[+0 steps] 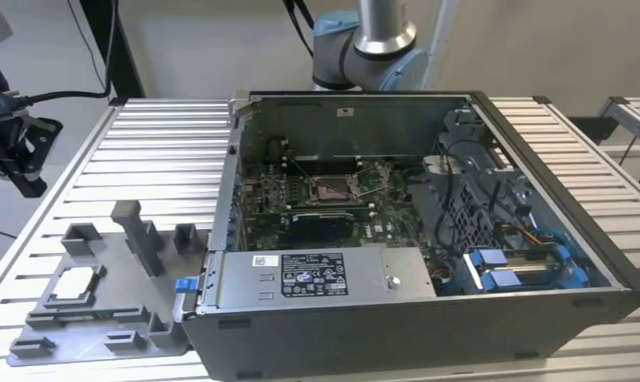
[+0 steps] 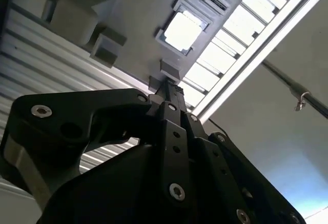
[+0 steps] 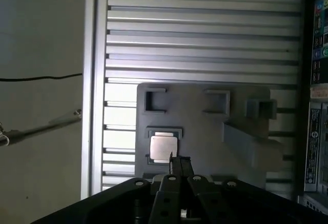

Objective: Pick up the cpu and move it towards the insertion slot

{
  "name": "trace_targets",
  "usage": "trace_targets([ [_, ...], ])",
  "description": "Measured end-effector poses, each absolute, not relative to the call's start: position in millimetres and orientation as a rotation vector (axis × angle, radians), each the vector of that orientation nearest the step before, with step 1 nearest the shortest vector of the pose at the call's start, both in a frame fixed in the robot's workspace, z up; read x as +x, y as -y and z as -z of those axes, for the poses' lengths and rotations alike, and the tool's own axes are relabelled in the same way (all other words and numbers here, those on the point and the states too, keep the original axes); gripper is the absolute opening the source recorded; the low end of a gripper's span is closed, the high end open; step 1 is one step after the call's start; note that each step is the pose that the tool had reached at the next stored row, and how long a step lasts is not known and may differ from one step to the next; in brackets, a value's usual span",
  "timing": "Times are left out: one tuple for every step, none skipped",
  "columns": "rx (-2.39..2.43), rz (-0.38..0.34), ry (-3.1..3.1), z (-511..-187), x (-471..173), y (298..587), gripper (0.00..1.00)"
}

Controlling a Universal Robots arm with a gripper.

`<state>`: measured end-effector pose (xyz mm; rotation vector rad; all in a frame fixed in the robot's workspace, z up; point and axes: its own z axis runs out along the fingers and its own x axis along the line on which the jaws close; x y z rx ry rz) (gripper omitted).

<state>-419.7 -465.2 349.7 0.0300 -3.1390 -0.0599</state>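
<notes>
The cpu (image 1: pixel 76 280), a pale square chip, lies flat in a frame of the grey tray (image 1: pixel 119 334) at the exterior view's left. In both wrist views the cpu (image 3: pixel 164 148) (image 2: pixel 182 31) rests in that frame, untouched. My gripper (image 1: pixel 30 188) hangs at the exterior view's far left, off the table's edge and well apart from the cpu. Its thin black fingertips (image 3: pixel 179 161) (image 2: pixel 170 84) meet with nothing between them, so it is shut. The insertion slot (image 1: pixel 331 189) sits on the motherboard inside the open computer case (image 1: pixel 405 318).
The grey tray (image 3: pixel 205 106) carries upright blocks and a tall post (image 1: pixel 139 235). The case walls, a power supply (image 1: pixel 310 278) and blue-tabbed drive bays (image 1: pixel 511 267) surround the motherboard. The ribbed metal table (image 1: pixel 161 143) lies beneath. A black cable (image 1: pixel 65 95) runs to the gripper.
</notes>
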Motion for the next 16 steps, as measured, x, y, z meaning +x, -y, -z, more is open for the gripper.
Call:
trace_targets([
  [0.03, 0.06, 3.139, -349.7, -419.7, 465.2, 0.0],
  [0.03, 0.06, 3.139, -349.7, -419.7, 465.4, 0.0],
  [0.03, 0.06, 3.139, -349.8, -419.6, 465.5, 0.0],
  [0.03, 0.06, 3.139, -349.8, -419.6, 465.6, 0.0],
  [0.03, 0.06, 3.139, -349.8, -419.6, 465.7, 0.0],
  [0.03, 0.06, 3.139, -349.8, -419.6, 465.8, 0.0],
  [0.03, 0.06, 3.139, -349.8, -419.6, 465.9, 0.0],
  [0.03, 0.06, 3.139, -349.8, -419.6, 466.0, 0.0],
  [0.03, 0.06, 3.139, -349.8, -419.6, 466.1, 1.0],
  [0.03, 0.06, 3.139, -349.8, -419.6, 466.2, 1.0],
  [0.03, 0.06, 3.139, -349.7, -419.6, 466.3, 1.0],
  [0.03, 0.06, 3.139, -349.7, -419.6, 466.4, 1.0],
  [0.03, 0.06, 3.139, -349.7, -419.6, 466.5, 1.0],
  [0.03, 0.06, 3.139, -349.8, -419.6, 466.6, 1.0],
  [0.03, 0.06, 3.139, -349.8, -419.6, 468.3, 1.0],
  [0.03, 0.06, 3.139, -349.8, -419.6, 470.0, 1.0],
])
